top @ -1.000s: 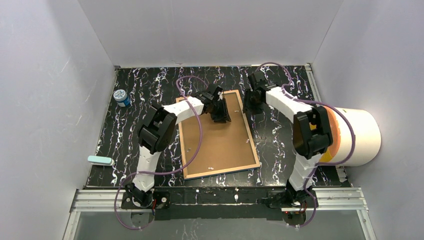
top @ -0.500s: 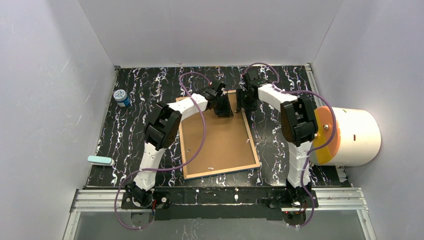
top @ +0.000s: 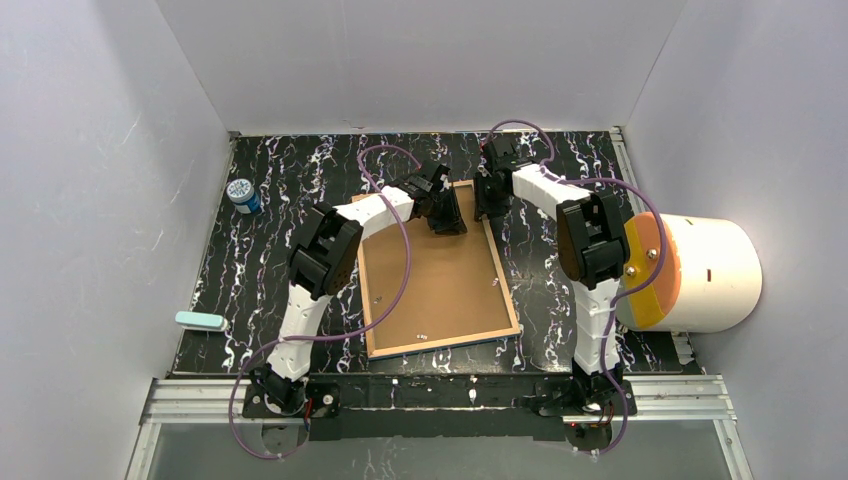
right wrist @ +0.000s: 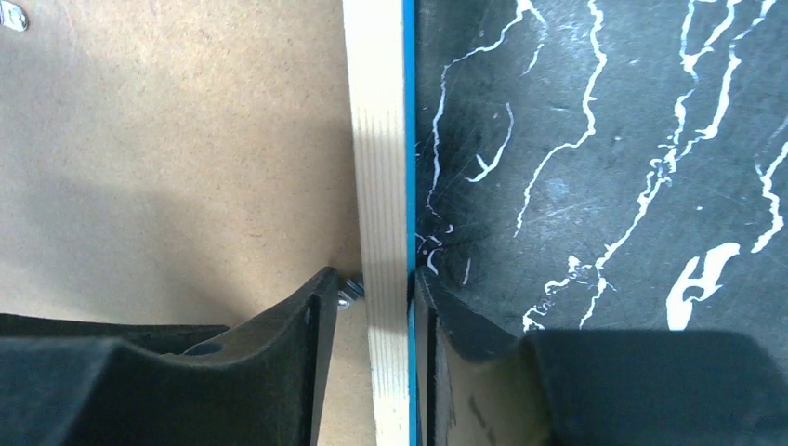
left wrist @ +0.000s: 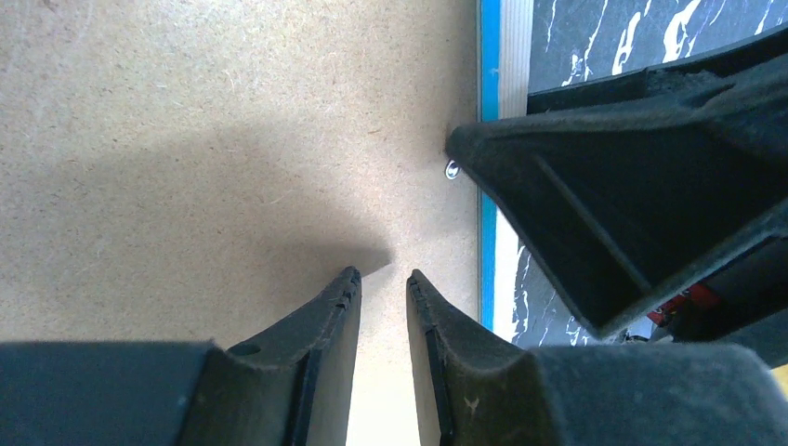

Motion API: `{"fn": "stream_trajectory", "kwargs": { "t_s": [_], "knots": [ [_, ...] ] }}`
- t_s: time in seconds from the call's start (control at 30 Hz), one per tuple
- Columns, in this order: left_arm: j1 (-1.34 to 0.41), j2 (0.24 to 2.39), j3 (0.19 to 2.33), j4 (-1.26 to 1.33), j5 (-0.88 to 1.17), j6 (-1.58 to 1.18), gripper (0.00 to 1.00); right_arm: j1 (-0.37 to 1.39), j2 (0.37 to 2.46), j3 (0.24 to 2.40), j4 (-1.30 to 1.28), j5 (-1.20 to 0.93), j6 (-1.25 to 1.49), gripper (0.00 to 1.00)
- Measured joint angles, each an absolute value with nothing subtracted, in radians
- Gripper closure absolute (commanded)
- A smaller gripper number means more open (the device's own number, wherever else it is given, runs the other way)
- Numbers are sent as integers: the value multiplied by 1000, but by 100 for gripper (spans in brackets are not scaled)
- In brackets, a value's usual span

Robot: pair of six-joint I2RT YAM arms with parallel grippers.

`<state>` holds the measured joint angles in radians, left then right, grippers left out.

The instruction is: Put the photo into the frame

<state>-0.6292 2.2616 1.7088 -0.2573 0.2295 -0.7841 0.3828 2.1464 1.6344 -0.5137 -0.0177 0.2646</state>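
frame (top: 445,343): face down mid-worktop (top: 250,270) (backing board (left wrist: 186,111) up) | left gripper (left wrist: 383,276): fingers narrow, empty, over board | right gripper (right wrist: 372,279): astride frame's right rim, grip unclear

Top view high, looking down; wrist views close, sharing frame (right wrist: 381,139) edge

A lab test cell: white panels (top: 110,170) box in a black marbled table (top: 300,175).

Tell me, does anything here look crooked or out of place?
The frame lies back-up and askew, its sides slanted against the edges of the table. A big white drum lies on its side past the table's right edge.
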Motion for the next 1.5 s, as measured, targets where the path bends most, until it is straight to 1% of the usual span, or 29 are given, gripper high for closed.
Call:
{"fn": "stream_trajectory", "kwargs": {
  "t_s": [0.1,0.27,0.37,0.53,0.6,0.63,0.7,0.73,0.77,0.87,1.1,1.2,1.33,1.5],
  "knots": [
    [-629,2262,1709,-258,232,-775,74,383,2146,1640,-512,12,286,65],
    [-629,2262,1710,-258,234,-762,74,382,2146,1640,-510,22,297,77],
    [-627,2263,1711,-258,238,-758,74,382,2146,1639,-510,17,296,82],
    [-625,2265,1718,-262,245,-750,74,381,2146,1639,-509,6,293,82],
    [-625,2267,1723,-266,246,-745,74,379,2146,1639,-509,-2,291,80],
    [-625,2267,1726,-270,247,-742,74,377,2145,1639,-509,-5,290,75],
    [-625,2269,1734,-278,249,-736,73,376,2144,1639,-511,-10,290,59],
    [-623,2270,1740,-284,251,-732,73,374,2144,1641,-513,-11,294,53],
    [-623,2270,1747,-292,252,-728,72,373,2144,1644,-519,-12,308,50],
    [-619,2271,1765,-323,252,-712,67,368,2144,1679,-545,-20,337,46],
    [-548,2259,1789,-398,236,-664,50,361,2142,1822,-543,-111,385,47],
    [-500,2243,1791,-438,194,-623,47,360,2142,1832,-516,-185,427,50],
    [-426,2242,1824,-496,140,-563,42,360,2152,1819,-440,-286,521,57],
    [-345,2246,1911,-532,103,-492,37,367,2218,1813,-316,-388,655,59]
  ]
}}
